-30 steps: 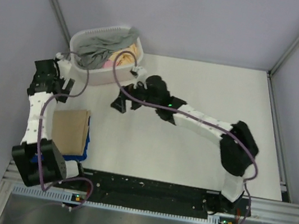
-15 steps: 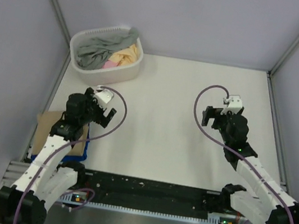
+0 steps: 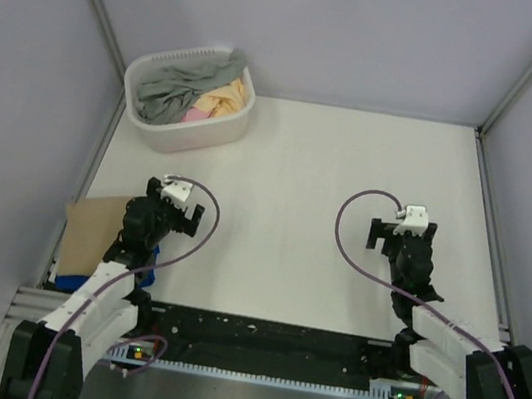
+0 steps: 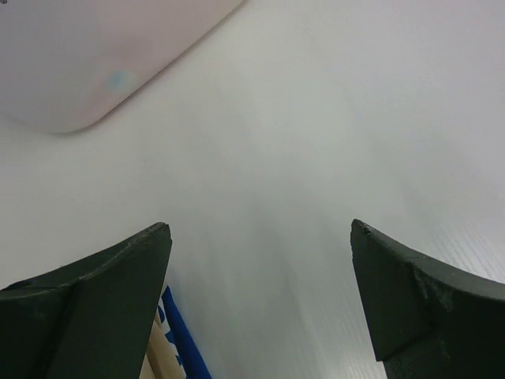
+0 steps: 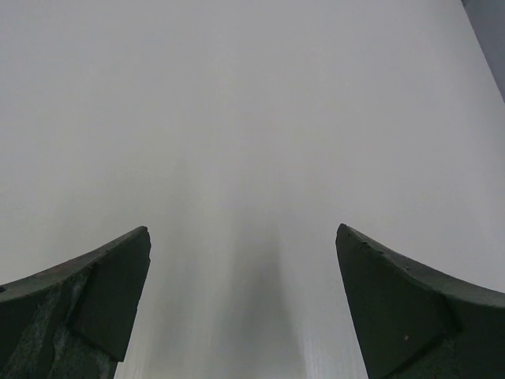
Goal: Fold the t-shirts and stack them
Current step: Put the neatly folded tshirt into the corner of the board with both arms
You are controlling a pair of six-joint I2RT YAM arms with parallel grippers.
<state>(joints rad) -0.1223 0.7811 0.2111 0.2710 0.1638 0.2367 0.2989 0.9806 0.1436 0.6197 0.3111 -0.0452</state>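
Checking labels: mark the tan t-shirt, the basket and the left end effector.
tan t-shirt [image 3: 91, 233], top external view, bare middle of the cloth.
basket [image 3: 195, 135], top external view, near outer wall.
left end effector [image 4: 259, 227], left wrist view, midway between the open fingertips.

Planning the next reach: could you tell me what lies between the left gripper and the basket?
Only bare table lies between the left gripper and the basket; the top and left wrist views both show it.
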